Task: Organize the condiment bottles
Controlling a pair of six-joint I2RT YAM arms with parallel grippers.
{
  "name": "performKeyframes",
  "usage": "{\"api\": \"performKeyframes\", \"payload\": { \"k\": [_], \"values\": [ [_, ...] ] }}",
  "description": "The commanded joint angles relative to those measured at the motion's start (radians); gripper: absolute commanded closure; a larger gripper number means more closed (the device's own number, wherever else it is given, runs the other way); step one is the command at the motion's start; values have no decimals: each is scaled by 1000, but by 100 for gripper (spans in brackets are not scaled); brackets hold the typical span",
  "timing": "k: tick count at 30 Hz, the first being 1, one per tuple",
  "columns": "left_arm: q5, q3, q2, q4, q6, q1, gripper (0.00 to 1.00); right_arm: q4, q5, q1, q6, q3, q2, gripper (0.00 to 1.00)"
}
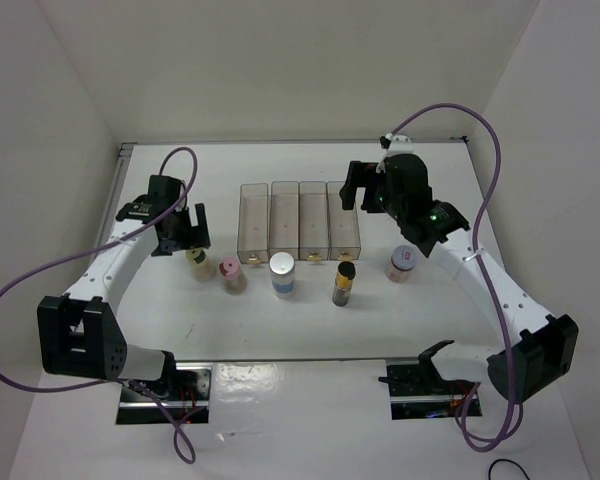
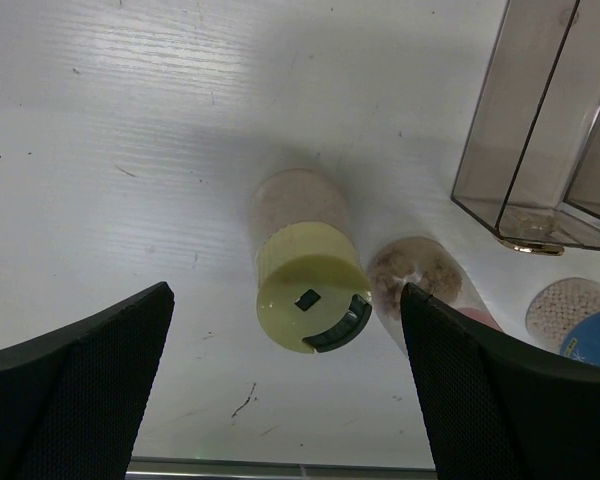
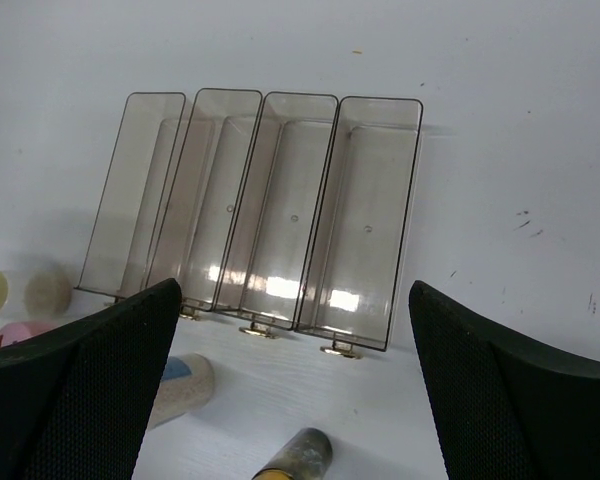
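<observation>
Where the bottles stand: all five stand upright in a loose row on the white desk [image 1: 310,335], outside the clear rack [image 1: 300,215] and on its near side.
Row from left to right, seen from above: yellow-green-capped bottle [image 1: 197,262], beige; pink-capped bottle [image 1: 232,273], pinkish; white-capped bottle [image 1: 282,273] with a blue and white label; dark-capped bottle [image 1: 344,282], slim and amber; red-marked-cap bottle [image 1: 402,262], pinkish.
Spacing: the first two are just beside each other, and the other three stand apart from one another.
Rack: four long clear compartments sit side by side toward the far middle of the desk, with small gold-coloured feet at the near end.
Left arm: the left pincer [image 2: 285,290] is spread wide and grips nothing. It hangs over the left end of the row. In its wrist view the yellow-green-capped bottle shows between the two black fingers [image 2: 70,400], touching neither.
Right arm: the right pincer [image 3: 293,288] is spread wide and grips nothing. From above it sits by the rack's far right corner. Its wrist view takes in all four compartments, with the dark-capped bottle at the bottom edge.
</observation>
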Motion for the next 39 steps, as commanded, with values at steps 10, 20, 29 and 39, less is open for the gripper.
{"api": "performKeyframes", "payload": {
  "k": [10, 20, 29, 39],
  "values": [
    [-75, 16, 81, 9, 4, -67, 3, 13, 8, -34, 8, 7, 47, 1],
    [-55, 6, 81, 9, -6, -67, 16, 13, 19, -34, 18, 16, 58, 1],
    [-45, -13, 82, 9, -6, -76, 28, 13, 33, -34, 27, 16, 58, 1],
    [-54, 36, 82, -9, -6, -77, 56, 13, 54, -34, 27, 16, 58, 1]
  ]
}}
